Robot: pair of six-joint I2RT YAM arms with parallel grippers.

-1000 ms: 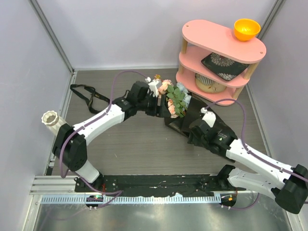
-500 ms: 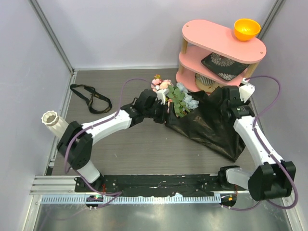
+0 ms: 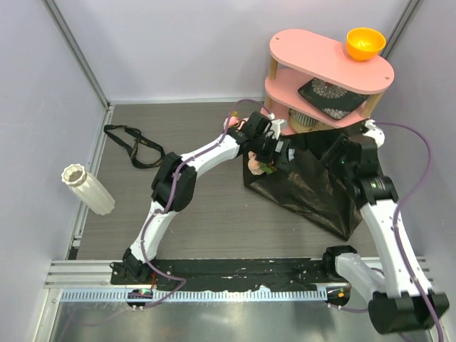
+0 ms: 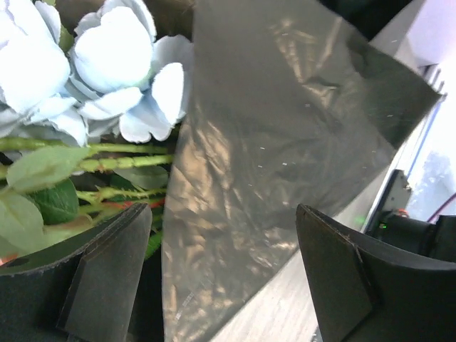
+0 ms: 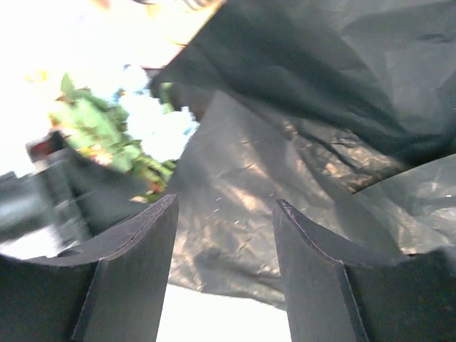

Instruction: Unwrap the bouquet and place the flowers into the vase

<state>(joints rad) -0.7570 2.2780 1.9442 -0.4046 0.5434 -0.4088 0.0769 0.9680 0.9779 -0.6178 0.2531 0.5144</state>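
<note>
The bouquet's black paper (image 3: 306,189) stands up in loose folds in front of the shelf. The flowers (image 3: 254,165) lie at its left edge, mostly hidden under my left arm. Pale-blue blooms (image 4: 107,57) and green stems fill the left of the left wrist view. My left gripper (image 3: 273,152) (image 4: 228,246) is open, its jaws wide over a raised fold of the paper (image 4: 285,142). Above the paper's right part (image 5: 320,107), my right gripper (image 3: 336,154) (image 5: 224,239) is also open, with the flowers (image 5: 107,135) blurred beyond. The cream ribbed vase (image 3: 87,189) stands far left.
A black ribbon (image 3: 133,144) lies on the table at the back left. The pink shelf (image 3: 313,53) stands just behind the paper, holding an orange bowl (image 3: 365,43), a floral black plate (image 3: 331,96) and a round beige item with a dark-striped part. Walls close in both sides.
My left arm has stretched further right, across the flowers to the paper's edge, and its jaws have widened. The right arm swung up to the paper's right side.
</note>
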